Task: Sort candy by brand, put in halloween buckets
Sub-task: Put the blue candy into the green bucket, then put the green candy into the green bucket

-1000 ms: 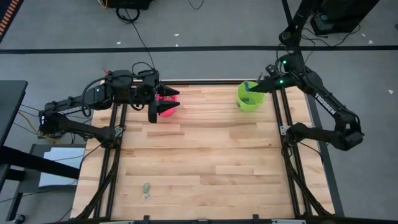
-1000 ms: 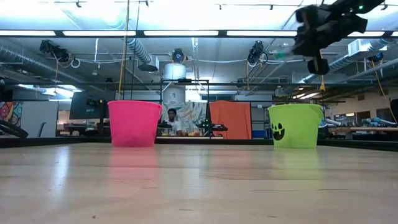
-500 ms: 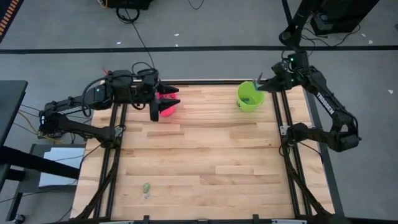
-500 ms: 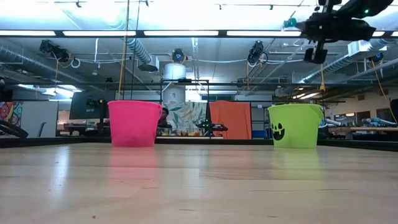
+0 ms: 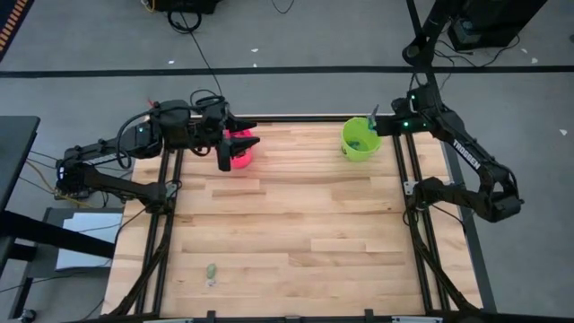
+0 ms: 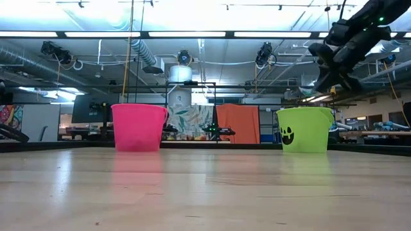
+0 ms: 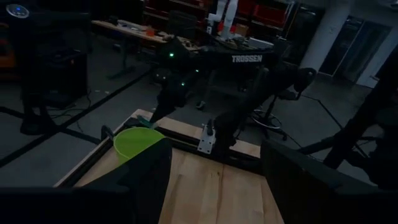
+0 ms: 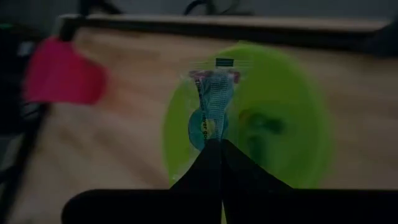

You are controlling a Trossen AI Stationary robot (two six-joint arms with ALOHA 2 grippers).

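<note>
The lime green bucket (image 5: 360, 140) stands at the table's far right, its black face showing in the low view (image 6: 305, 129). The hot pink bucket (image 5: 240, 149) stands at the far left (image 6: 138, 127). My right gripper (image 5: 375, 117) hovers by the green bucket's far-right rim, shut on a teal candy packet (image 8: 213, 107); the green bucket (image 8: 292, 124) lies beneath it. A teal piece (image 8: 261, 123) lies inside that bucket. My left gripper (image 5: 244, 133) is open above the pink bucket. One small greenish candy (image 5: 211, 271) lies near the table's near-left edge. My right gripper pinches the teal candy packet by one end (image 8: 214, 138) between its two shut fingers (image 8: 202, 165). The packet sticks out past the fingertips, lifted clear, over the green bucket's open mouth. Its far end with a pink strip (image 8: 214, 76) is free.
Black frame rails (image 5: 167, 215) run along the table's left and right sides. The wide wooden middle of the table (image 5: 287, 224) is bare. The right arm's base clamp (image 5: 421, 190) sits at the right edge. The room beyond shows lights, ducts and an orange panel (image 6: 237, 123).
My right gripper, shut on the teal candy throughout, moved across the green bucket's mouth toward its far-right rim, swung level, then tipped its fingers down again. My left gripper shifted slightly toward the far edge above the pink bucket.
</note>
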